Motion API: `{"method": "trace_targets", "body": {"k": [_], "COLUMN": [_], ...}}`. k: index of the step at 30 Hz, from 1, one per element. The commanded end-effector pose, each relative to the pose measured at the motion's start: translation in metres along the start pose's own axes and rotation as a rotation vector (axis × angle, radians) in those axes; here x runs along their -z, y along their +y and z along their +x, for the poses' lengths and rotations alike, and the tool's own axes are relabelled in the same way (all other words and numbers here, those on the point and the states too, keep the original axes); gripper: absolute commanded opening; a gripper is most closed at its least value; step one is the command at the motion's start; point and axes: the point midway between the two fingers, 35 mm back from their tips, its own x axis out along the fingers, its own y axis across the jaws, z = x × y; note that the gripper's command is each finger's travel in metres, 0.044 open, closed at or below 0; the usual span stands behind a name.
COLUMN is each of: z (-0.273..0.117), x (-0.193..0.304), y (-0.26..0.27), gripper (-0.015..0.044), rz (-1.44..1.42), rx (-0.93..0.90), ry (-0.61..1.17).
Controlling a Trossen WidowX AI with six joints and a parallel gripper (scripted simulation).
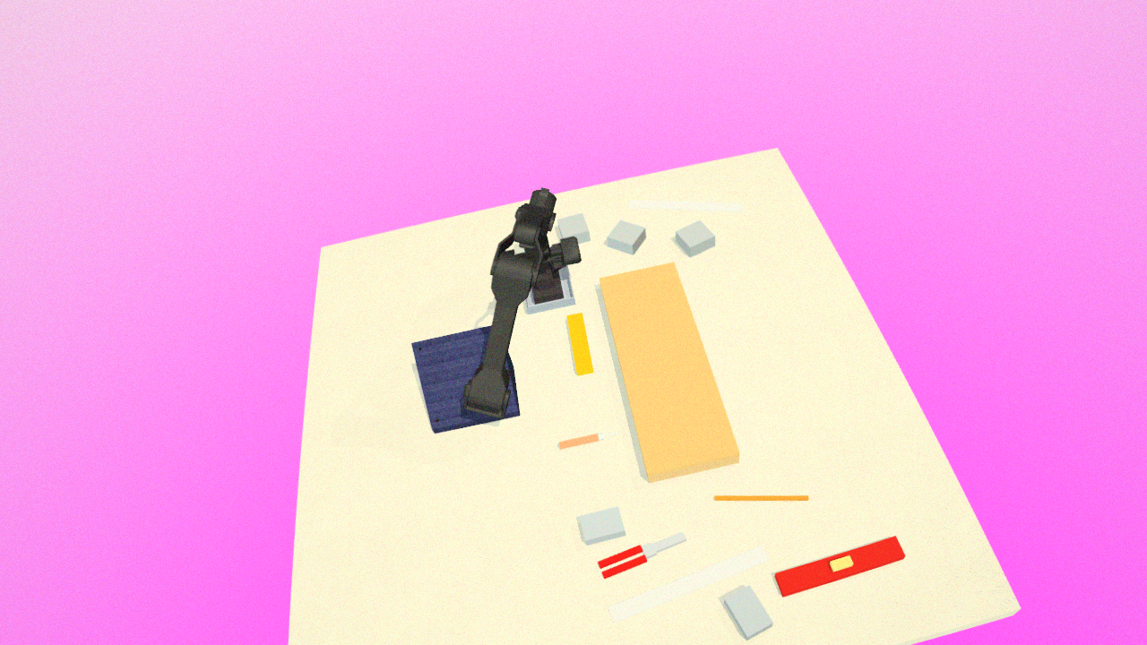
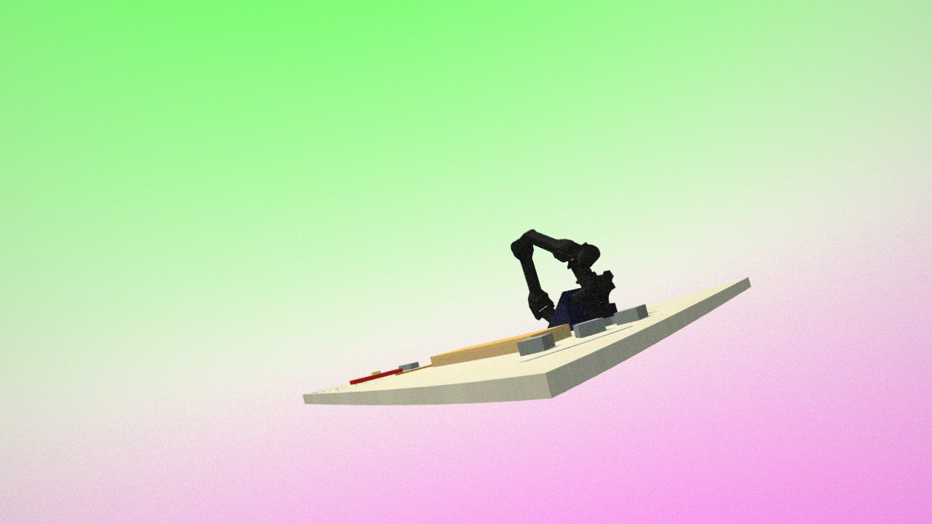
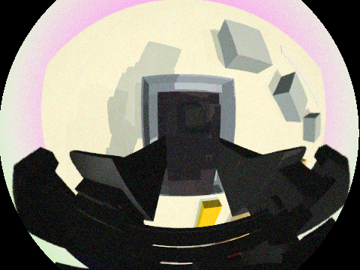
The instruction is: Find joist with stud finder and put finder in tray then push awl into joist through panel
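The dark stud finder (image 1: 548, 291) (image 3: 193, 116) lies in the grey tray (image 1: 550, 306) (image 3: 228, 112), within its walls. My gripper (image 1: 548, 277) (image 3: 189, 138) is over it, pointing down, with its fingers open just beside the stud finder's sides. In the exterior view the gripper is dark against the arm and its fingers cannot be made out. The tan floor panel (image 1: 667, 368) (image 2: 495, 348) lies right of the tray, with no hole visible in its top. The awl (image 1: 579, 442) lies flat left of the panel's near end, orange handle to the left, thin shaft toward the panel.
A yellow block (image 1: 580, 344) (image 3: 209, 214) lies between tray and panel. Grey blocks (image 1: 626, 236) (image 3: 245, 45) stand beyond them. A navy base (image 1: 449, 376) is at the left. Red-handled pliers (image 1: 622, 558), an orange stick (image 1: 760, 498) and a red level (image 1: 874, 554) lie near the front.
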Motion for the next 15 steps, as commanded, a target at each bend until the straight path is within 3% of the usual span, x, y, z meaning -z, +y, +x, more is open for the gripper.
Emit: {"method": "trace_targets", "body": {"k": [1,6,11,14,15], "z": [0.000,-0.034,-0.090,-0.093,-0.078], "x": [0.000,-0.013,-0.026,-0.027,-0.022], "y": [0.000,-0.002,0.001,0.001,-0.002], "gripper": [0.0315,0.0440,0.0440,0.0440,0.0440], "rz": [0.000,0.000,-0.001,-0.001,0.002], "rx": [0.001,0.000,-0.002,-0.002,0.005], "ry": [0.000,-0.001,-0.002,-0.002,-0.001]}}
